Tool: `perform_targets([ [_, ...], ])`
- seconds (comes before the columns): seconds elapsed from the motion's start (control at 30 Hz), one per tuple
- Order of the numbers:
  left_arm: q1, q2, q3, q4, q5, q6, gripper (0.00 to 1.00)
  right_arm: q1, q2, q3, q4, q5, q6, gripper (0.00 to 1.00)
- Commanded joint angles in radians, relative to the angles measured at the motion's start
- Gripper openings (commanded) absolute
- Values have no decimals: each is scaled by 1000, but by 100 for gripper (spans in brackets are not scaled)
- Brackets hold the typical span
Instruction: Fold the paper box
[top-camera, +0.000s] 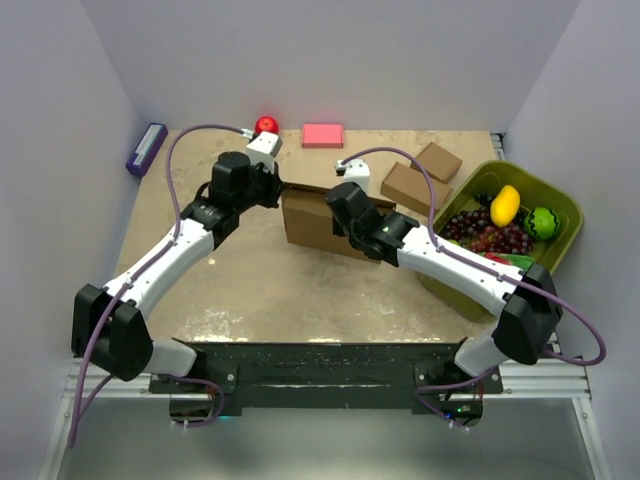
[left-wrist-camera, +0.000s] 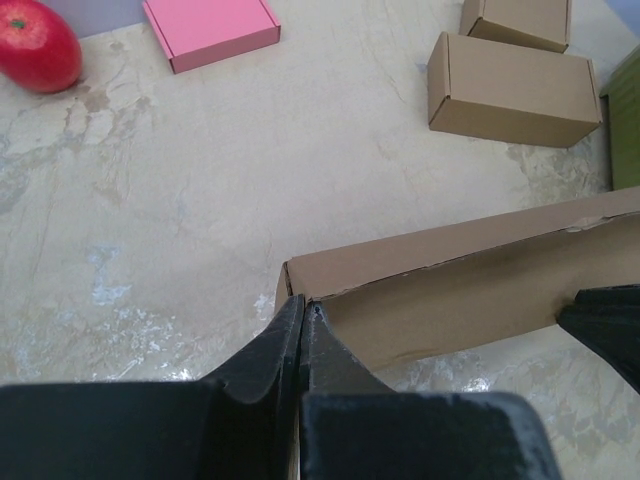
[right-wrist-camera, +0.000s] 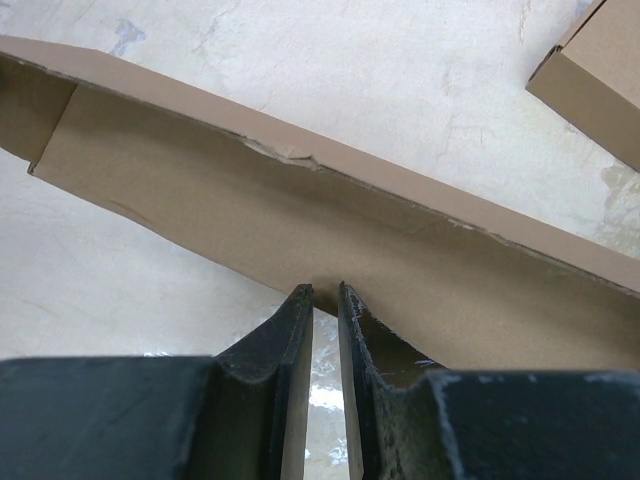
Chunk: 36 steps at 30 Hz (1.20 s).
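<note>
Left gripper (left-wrist-camera: 303, 305) fingers, closest to the lens, are pressed together on the end corner of the paper box (top-camera: 310, 225). Right gripper (right-wrist-camera: 322, 292) fingers stand narrowly parted, nipping the lower edge of the long panel. The paper box sits partly erected at the table (top-camera: 250, 290) centre, between both wrists.

Step in hand, by judgement: raising a side wall. Keep both pinches level and rotate about the scored crease. Avoid pulling the ends apart, since the panel shows a crumpled spot along its upper edge.

Green bin (top-camera: 540, 180) at 3 o'clock holds grapes (top-camera: 490, 238), a yellow fruit (top-camera: 505, 205) and a green fruit (top-camera: 541, 222). Two small closed boxes (top-camera: 413, 187) at 1 o'clock hide their contents.
</note>
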Motion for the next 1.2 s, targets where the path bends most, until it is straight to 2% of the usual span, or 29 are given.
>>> perform_targets([
  [0.0, 4, -30, -89, -78, -20, 63, 0, 1, 18, -42, -128, -13, 20, 20],
  [0.2, -22, -32, -137, -73, -42, 95, 0, 1, 23, -42, -120, -23, 22, 20],
  [0.53, -60, -16, -155, -124, -192, 115, 0, 1, 15, -39, -117, -42, 16, 21],
  [0.63, -73, -12, -164, -131, -194, 108, 0, 1, 6, -17, -131, -79, 5, 25],
  [0.87, -76, 19, -118, -159, -204, 81, 0, 1, -19, 95, -249, -308, -39, 52],
  [0.97, -76, 25, -117, -160, -204, 80, 0, -1, -55, 112, -269, -403, -47, 57],
  [1.17, -76, 31, -112, -167, -194, 81, 0, 1, -111, 165, -273, -492, -13, 57],
])
